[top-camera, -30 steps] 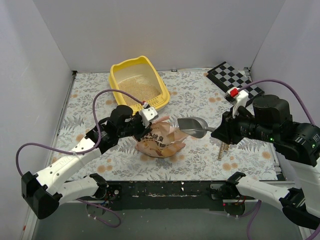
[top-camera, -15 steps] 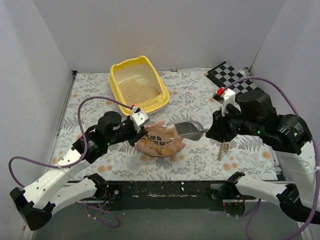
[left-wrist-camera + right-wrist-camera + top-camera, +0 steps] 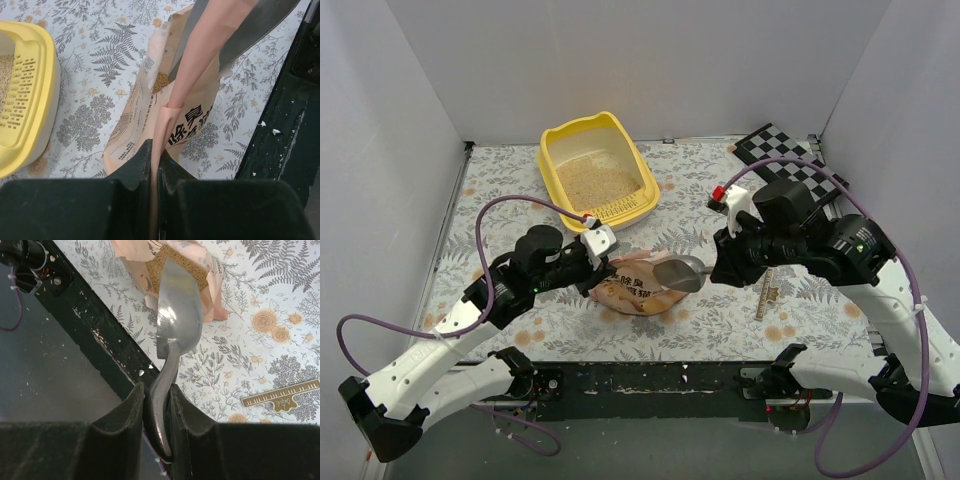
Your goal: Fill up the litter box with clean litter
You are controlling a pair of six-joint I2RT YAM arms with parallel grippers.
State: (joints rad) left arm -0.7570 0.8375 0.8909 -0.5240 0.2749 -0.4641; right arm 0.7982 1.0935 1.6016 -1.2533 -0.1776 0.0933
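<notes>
Landmark for all positions: the bag [image 3: 632,290], a crinkled orange-pink printed pouch lying on the floral tabletop [image 3: 720,190] between my two arms.

1. Left gripper [image 3: 154,150]: jaws drawn almost together, pinching a flat fold of the bag's upper edge. The fold runs up and away from the fingertips towards the bag's mouth. From above, this gripper sits at the bag's left end.

2. Right gripper [image 3: 156,390]: jaws clamped on the curved handle of the scoop [image 3: 177,315], a silver metal tool. The gripper sits to the right of the bag. The scoop bowl reaches leftwards to the bag, with its tip at the open mouth and over the granules inside. I cannot tell whether the tip touches them.

3. Clean litter [image 3: 598,180]: pale beige granules cover the floor of the litter box [image 3: 548,160]. More sandy granules are visible inside the bag's mouth.

4. Litter box: a yellow tray standing beyond the bag, on its far-left side, near it but not touching. Its slotted ledge [image 3: 22,105] is the end nearest the bag.

5. Other items: a brown ruler [image 3: 766,298] lies flat to the right of the bag, past the scoop handle. A black-and-white checkered board [image 3: 790,160] lies well apart from the bag, at the far right.
</notes>
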